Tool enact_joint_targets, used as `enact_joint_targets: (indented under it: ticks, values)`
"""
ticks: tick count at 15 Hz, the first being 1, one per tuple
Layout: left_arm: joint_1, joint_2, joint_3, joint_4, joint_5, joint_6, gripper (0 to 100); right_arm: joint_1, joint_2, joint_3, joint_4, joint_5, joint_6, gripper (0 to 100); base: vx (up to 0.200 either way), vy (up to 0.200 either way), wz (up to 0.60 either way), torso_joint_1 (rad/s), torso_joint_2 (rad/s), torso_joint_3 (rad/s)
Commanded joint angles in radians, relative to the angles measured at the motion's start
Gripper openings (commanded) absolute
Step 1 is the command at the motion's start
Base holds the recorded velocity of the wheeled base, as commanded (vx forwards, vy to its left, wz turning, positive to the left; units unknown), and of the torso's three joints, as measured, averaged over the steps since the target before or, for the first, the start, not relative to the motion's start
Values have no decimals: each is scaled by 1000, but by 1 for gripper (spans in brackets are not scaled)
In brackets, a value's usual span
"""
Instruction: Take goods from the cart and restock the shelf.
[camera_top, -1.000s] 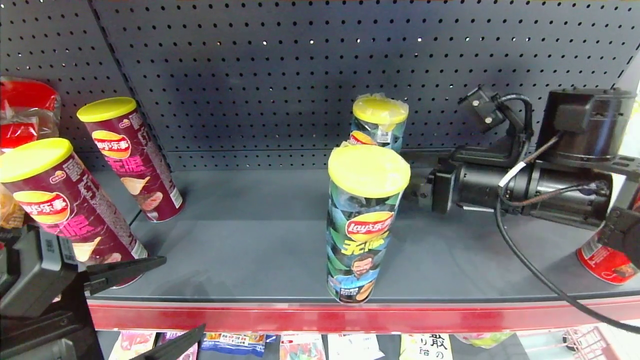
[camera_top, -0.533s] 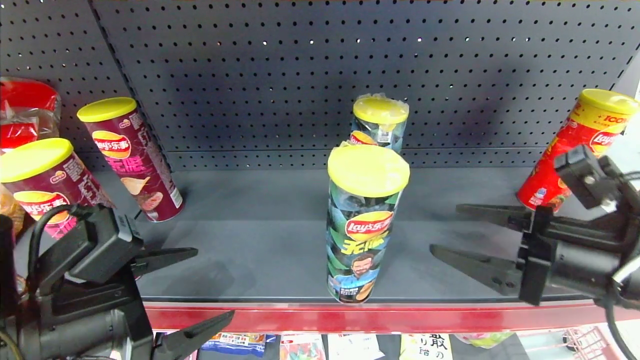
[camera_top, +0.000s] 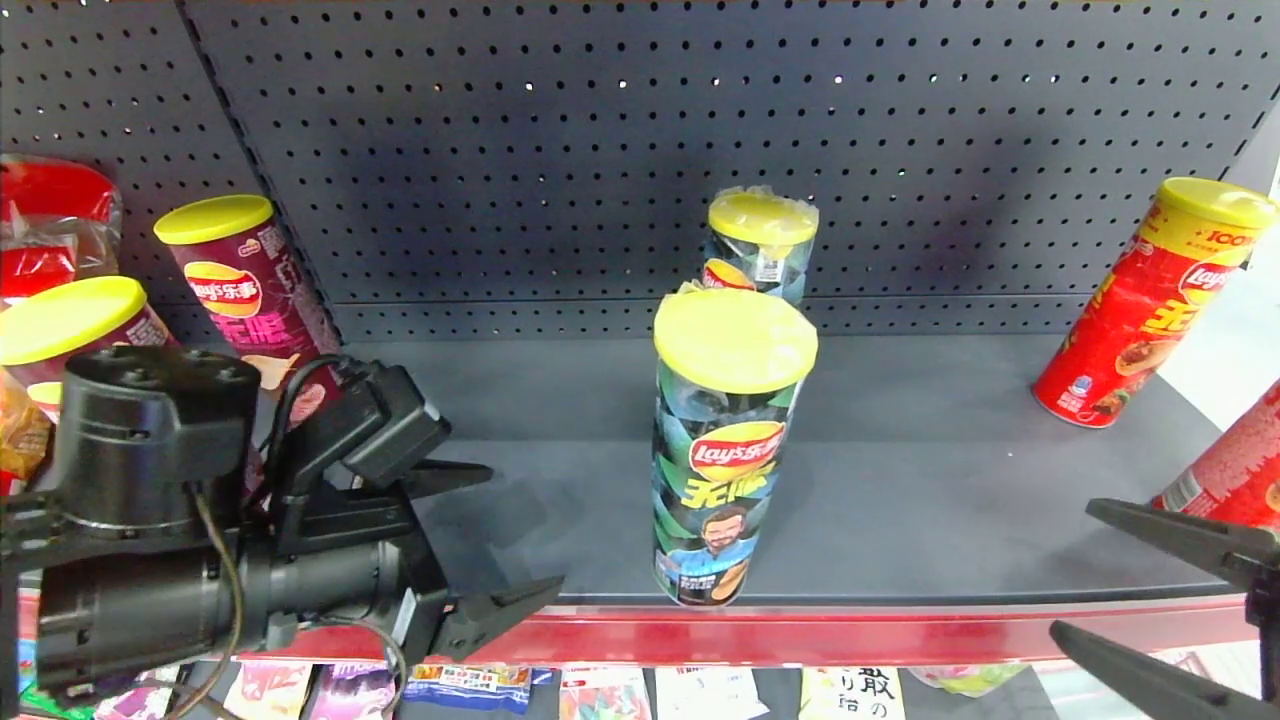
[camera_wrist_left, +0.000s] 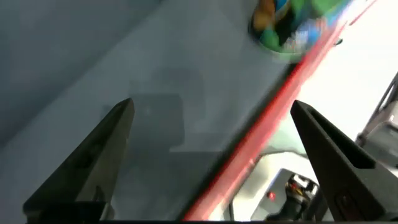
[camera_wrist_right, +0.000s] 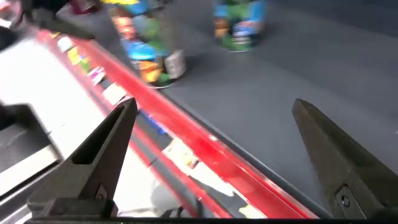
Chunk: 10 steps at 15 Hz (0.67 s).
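A green-and-blue chip can (camera_top: 735, 450) with a yellow lid stands upright at the shelf's front edge, and a second one (camera_top: 762, 245) stands behind it by the back panel. My left gripper (camera_top: 525, 528) is open and empty, left of the front can and level with the red shelf lip (camera_top: 800, 635). My right gripper (camera_top: 1072, 568) is open and empty at the lower right, in front of the lip. The left wrist view has its gripper (camera_wrist_left: 211, 118) over the shelf edge with the can (camera_wrist_left: 292, 25) ahead. Past the right gripper (camera_wrist_right: 214, 109), its wrist view takes in both cans (camera_wrist_right: 149, 56).
Two maroon cans (camera_top: 245, 290) lean at the shelf's left end beside red bags (camera_top: 50, 230). Two red cans (camera_top: 1150, 300) stand at the right end. Bare shelf floor (camera_top: 930, 480) lies between the middle cans and the red ones. Packets hang below the lip.
My right arm has drawn back out of the shelf, down to the front right, uncovering the red can. My left arm has moved right toward the front can. Both grippers stay open.
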Motion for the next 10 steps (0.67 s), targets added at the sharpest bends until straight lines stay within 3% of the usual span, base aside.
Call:
enact_joint_targets:
  ticks: [1,10]
  values:
    - [-46,97,-47,-12,0,-3,100,-50,-71,8,-1,3,25,100,0,0,0,0,0,0]
    - [-75,210,-122,-16,5,2,100,-73,-76,8,-1,-1,45,100,0,0,0,0,0,0]
